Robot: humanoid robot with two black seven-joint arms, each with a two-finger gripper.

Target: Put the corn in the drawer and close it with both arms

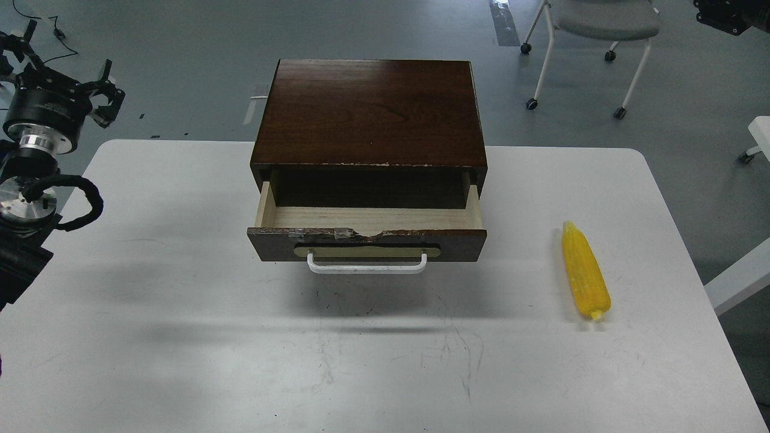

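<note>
The corn lies on the white table at the right, pointed end away from me, well apart from both grippers. The drawer of the dark brown cabinet stands pulled out; its pale wood interior shows nothing inside, and its white handle faces me. My left gripper hovers off the table's far left corner, fingers spread and empty. Of my right gripper only a dark sliver shows at the top right edge.
A grey wheeled chair stands on the floor behind the table at the right. A white slanted edge shows beyond the table's right side. My left arm's cable loop hangs over the table's left edge.
</note>
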